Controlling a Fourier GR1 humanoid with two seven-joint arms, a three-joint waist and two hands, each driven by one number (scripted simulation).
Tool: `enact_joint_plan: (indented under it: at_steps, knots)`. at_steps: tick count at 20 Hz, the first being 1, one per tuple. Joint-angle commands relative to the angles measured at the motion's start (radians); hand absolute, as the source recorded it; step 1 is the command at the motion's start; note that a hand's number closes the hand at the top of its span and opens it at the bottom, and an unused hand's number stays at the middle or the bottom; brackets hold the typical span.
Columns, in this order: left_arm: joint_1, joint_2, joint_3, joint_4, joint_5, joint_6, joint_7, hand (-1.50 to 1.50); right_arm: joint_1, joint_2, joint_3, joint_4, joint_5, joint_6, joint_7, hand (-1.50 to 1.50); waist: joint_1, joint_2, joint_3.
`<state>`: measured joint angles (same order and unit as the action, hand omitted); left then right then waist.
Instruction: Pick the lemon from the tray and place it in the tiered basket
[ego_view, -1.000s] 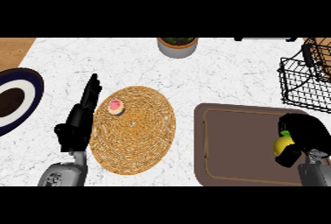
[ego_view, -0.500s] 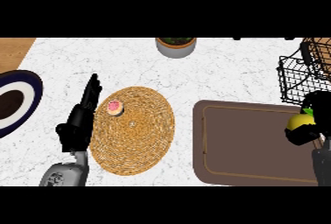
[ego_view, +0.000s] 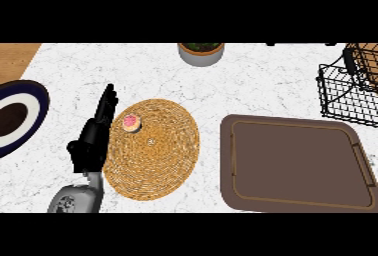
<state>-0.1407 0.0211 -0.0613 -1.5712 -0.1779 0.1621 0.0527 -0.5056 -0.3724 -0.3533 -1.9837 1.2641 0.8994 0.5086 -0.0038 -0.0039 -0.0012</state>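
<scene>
The brown tray (ego_view: 295, 165) lies at the lower right with nothing on it. Neither the lemon nor my right hand shows anywhere in the head view. The black wire tiered basket (ego_view: 347, 97) stands at the right edge, partly cut off. My left hand (ego_view: 92, 137) rests open on the counter at the left, fingers straight and pointing away, beside the woven mat.
A round woven mat (ego_view: 151, 150) holds a small pink-topped pastry (ego_view: 131, 122). A dark blue and white plate (ego_view: 18, 117) sits at the left edge. A grey pot with a plant (ego_view: 201, 52) stands at the back. A wooden surface (ego_view: 15, 55) shows at the top left.
My right hand, shut on the lemon, rose from the tray toward the right edge and has left the view together with the lemon. The left hand has not moved.
</scene>
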Motion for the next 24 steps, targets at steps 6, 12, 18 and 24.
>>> enact_joint_plan:
  at_steps: [6, 12, 18, 24]
  knots:
    - [-0.062, 0.001, 0.027, 0.077, 0.007, 0.001, -0.014, 0.0, -0.262, -0.007, -0.212, 0.124, -0.138, 0.031, 0.068, 1.5, 0.005, 0.004, 0.001]
    - [-0.023, -0.021, -0.053, 0.04, -0.016, 0.028, 0.012, 0.0, -0.326, -0.06, -0.148, 0.334, -0.133, -0.109, 0.076, 1.5, 0.011, 0.006, 0.001]
    - [0.001, 0.021, 0.006, 0.006, 0.022, -0.026, -0.014, 0.0, -0.296, -0.198, -0.135, 0.574, -0.092, -0.29, -0.037, 1.5, 0.015, 0.007, 0.001]
    - [-0.014, 0.009, -0.005, -0.019, 0.013, -0.021, 0.028, 0.0, -0.379, -0.311, -0.112, 0.847, -0.074, -0.433, -0.124, 1.5, 0.022, 0.009, 0.001]
